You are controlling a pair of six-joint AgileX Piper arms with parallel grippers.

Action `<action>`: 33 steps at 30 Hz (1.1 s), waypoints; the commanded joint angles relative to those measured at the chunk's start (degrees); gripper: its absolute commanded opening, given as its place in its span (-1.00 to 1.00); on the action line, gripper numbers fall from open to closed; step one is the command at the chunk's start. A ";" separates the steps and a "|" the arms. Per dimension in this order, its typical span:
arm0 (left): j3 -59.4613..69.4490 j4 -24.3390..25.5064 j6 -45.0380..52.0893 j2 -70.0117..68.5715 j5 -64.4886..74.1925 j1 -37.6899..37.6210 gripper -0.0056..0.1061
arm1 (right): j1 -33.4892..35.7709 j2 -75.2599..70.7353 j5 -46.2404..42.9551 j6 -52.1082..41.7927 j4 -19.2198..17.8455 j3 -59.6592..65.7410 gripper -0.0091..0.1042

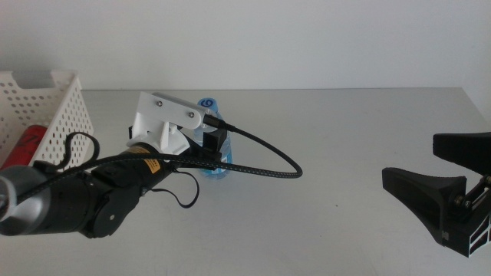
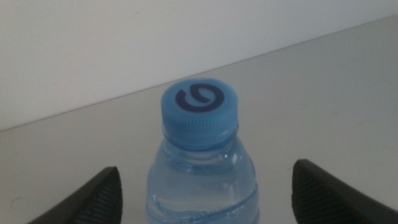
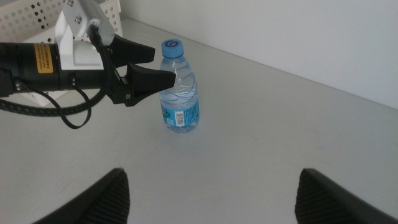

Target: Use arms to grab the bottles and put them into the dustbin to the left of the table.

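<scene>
A small clear water bottle point(image 1: 215, 167) with a blue cap point(image 2: 200, 112) stands upright on the table point(image 1: 322, 130), left of the middle. My left gripper point(image 1: 217, 144) is open, with one jaw on either side of the bottle just below the cap; no jaw touches it. The right wrist view shows the same bottle point(image 3: 180, 99) with the left gripper point(image 3: 163, 65) straddling its upper part. A red soda can point(image 1: 26, 142) lies inside the white perforated dustbin point(image 1: 65, 107) at the far left. My right gripper point(image 1: 449, 178) waits open at the right edge, holding nothing.
The left arm's black cable point(image 1: 268, 165) loops over the table just right of the bottle. A white camera mount point(image 1: 165, 119) sits on the left wrist. Bare tabletop stretches between the bottle and the right gripper.
</scene>
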 commanded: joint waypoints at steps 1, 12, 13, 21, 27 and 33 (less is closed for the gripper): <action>-1.73 -0.46 -1.44 0.52 -9.14 0.09 0.77 | 0.09 -0.18 -3.86 -0.87 -0.20 -2.00 0.37; -4.26 -0.97 -1.93 11.64 -19.71 0.09 0.77 | 0.09 -0.18 -3.86 -0.87 -0.20 -2.00 0.37; -4.67 -1.10 -1.93 12.17 -19.90 0.09 0.77 | 0.09 -0.18 -3.86 -0.87 -0.20 -2.00 0.37; -7.09 -2.62 -2.77 13.37 -18.69 1.07 0.60 | 0.09 -0.18 -3.86 -0.87 -0.20 -2.00 0.37; -7.13 10.35 -11.31 12.54 -15.70 4.83 -0.25 | 0.09 -0.18 -3.86 -0.87 -0.20 -2.00 0.37; -9.00 14.63 -16.98 3.98 2.56 6.48 -0.81 | 0.09 -0.18 -3.86 -0.87 -0.20 -2.00 0.37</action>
